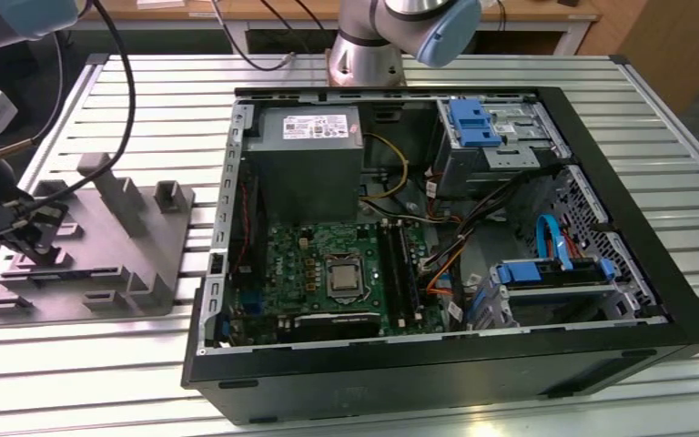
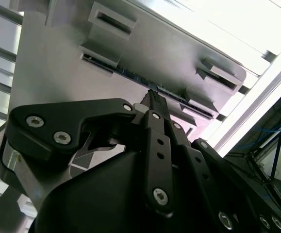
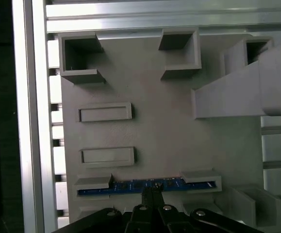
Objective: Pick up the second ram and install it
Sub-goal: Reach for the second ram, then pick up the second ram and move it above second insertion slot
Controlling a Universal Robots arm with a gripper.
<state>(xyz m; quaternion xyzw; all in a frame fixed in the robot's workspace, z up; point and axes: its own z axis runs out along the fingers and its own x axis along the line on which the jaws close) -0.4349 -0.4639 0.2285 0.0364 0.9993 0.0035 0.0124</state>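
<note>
At the exterior view's left, the claw (image 1: 34, 246) stood low over the grey holder tray (image 1: 143, 264), which rested on the slatted surface (image 1: 641, 100). In the first wrist view the second ram (image 3: 130, 185) stood on edge in the slot next to the tray's end slot, carried between two low blocks and not yet lifted out. The claw's jaws were drawn nearly together across the middle of the board's upper edge and appeared to pinch it.

Handling, as judged: the stick was light, thin and stiff along its length, but would not tolerate twisting or side load. Its faces were smooth and gave little friction, so a central hold on the bare upper edge, square to the board, looked soundest. The chips and the contact edge down in the slot were best left untouched.

Towards the exterior view's right, the open computer case (image 1: 447, 364) lay on its side with the green motherboard (image 1: 313, 264) exposed, well apart from the tray
</note>
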